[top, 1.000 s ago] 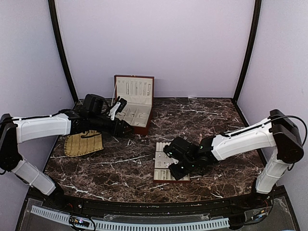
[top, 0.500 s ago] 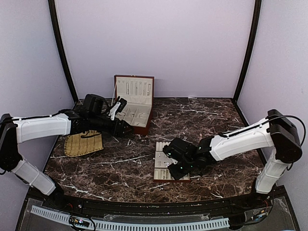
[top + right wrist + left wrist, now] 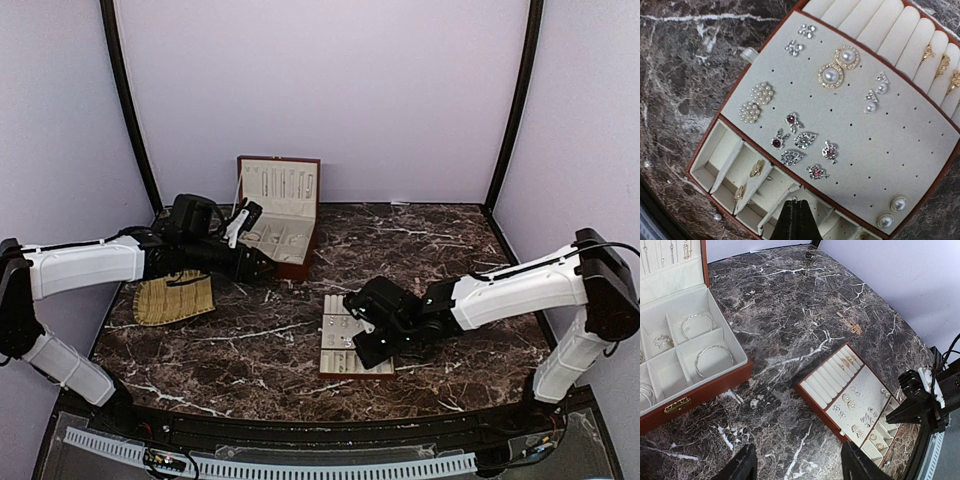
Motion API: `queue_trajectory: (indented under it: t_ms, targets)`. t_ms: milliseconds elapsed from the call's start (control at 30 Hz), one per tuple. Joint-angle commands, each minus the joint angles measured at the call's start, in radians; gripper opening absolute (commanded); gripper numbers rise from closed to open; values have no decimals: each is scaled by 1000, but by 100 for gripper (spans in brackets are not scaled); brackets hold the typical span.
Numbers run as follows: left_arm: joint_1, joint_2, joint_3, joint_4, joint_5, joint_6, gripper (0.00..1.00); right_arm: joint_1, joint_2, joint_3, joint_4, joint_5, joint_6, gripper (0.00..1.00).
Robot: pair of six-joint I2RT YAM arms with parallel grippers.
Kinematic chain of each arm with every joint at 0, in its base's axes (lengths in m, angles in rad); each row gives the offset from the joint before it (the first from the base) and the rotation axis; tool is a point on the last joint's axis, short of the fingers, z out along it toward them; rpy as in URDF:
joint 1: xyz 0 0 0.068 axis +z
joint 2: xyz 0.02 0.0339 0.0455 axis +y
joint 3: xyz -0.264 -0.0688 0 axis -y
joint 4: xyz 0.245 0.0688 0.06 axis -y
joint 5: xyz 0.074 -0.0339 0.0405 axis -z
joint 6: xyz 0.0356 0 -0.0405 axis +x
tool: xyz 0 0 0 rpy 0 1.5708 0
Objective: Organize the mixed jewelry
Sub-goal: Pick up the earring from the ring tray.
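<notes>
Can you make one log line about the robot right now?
right hand: shut over cream slotted tray | left hand: open near red-brown box

Tabletop (image 3: 240, 350): dark marble pattern with white veins.
Jewelry box (image 3: 311, 235): red-brown, lid standing open, cream-lined compartments; far edge, left of centre.
Slotted tray (image 3: 333, 358): cream, brown rim; near edge, about centre.
Mat (image 3: 175, 298): woven, straw-coloured, perhaps fan-shaped; by the left edge, near the box.
</notes>
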Motion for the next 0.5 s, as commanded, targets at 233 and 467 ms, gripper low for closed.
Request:
queue_trajectory:
  t_ms: [233, 467]
  targets:
    - [3, -39, -20, 25, 22, 11, 60, -138, -179, -181, 234, -241, 141, 0]
    - [2, -37, -21, 28, 30, 8, 60, -194, -199, -265, 394, -347, 289, 0]
